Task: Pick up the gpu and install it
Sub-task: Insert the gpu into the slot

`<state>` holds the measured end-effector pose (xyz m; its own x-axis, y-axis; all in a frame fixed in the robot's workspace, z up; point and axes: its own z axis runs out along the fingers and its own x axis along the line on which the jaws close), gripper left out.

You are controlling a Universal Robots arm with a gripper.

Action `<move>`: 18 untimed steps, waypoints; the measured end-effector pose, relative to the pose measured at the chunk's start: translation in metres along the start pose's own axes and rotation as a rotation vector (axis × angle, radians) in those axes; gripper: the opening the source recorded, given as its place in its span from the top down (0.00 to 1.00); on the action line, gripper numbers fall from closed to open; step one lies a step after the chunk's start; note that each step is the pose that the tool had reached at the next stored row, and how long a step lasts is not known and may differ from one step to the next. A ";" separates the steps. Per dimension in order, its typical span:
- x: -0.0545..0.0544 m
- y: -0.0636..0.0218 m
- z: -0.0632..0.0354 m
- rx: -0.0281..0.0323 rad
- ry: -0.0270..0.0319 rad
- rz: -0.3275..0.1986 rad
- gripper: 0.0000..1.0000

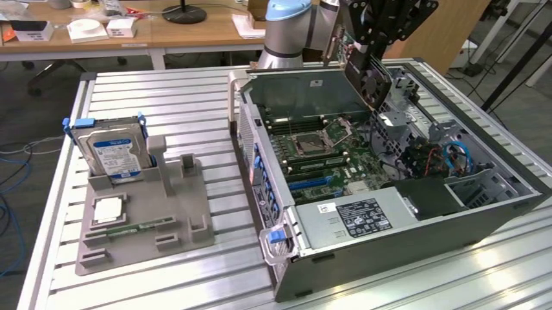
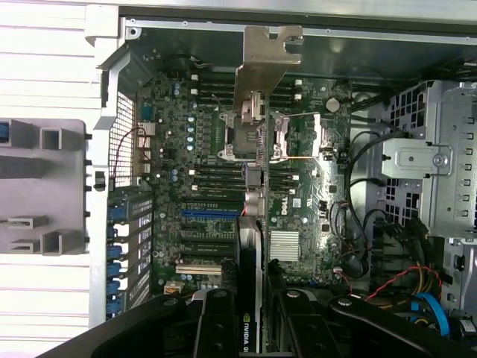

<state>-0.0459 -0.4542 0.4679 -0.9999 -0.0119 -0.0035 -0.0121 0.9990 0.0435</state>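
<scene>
A slatted metal bench [image 1: 172, 97] carries a grey parts holder [image 1: 164, 223] on the exterior view's left, beside an open computer case [image 1: 414, 252].

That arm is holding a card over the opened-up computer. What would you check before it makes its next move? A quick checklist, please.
1. gpu gripped firmly: ok, the tool is clamped on it above the computer case.
2. Case open, motherboard exposed: ok.
3. gpu seated in a slot: not ok, it hangs above the board, not yet in.
4. gpu lined up with its slot: cannot tell.
5. Loose cables inside the case out of the card's way: cannot tell.
</scene>
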 end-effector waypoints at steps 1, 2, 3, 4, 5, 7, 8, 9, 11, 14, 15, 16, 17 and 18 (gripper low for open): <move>0.000 0.0000 0.0000 0.0000 0.0000 0.000 0.74; 0.000 0.0000 0.0000 -0.0001 0.0000 0.000 0.74; 0.000 0.0000 0.0000 0.0000 0.0000 0.000 0.74; 0.000 0.0000 0.0000 0.0000 0.0000 0.000 0.74; 0.000 0.0000 0.0000 -0.0001 0.0000 -0.001 0.74; 0.000 0.0000 0.0000 -0.0001 0.0001 -0.002 0.74; 0.000 0.0000 0.0000 0.0000 0.0002 -0.005 0.74; 0.000 0.0000 0.0000 -0.0001 0.0003 -0.007 0.74; 0.000 0.0000 0.0000 -0.0001 0.0006 -0.014 0.74; 0.000 0.0000 0.0000 -0.0001 0.0011 -0.026 0.74; 0.000 0.0000 0.0000 -0.0002 0.0013 -0.031 0.74; 0.000 0.0000 0.0000 -0.0002 0.0016 -0.036 0.74; 0.000 0.0000 0.0000 -0.0002 0.0018 -0.041 0.74; 0.000 0.0000 0.0000 -0.0002 0.0020 -0.046 0.74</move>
<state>-0.0459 -0.4542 0.4679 -0.9983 -0.0583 -0.0034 -0.0584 0.9973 0.0435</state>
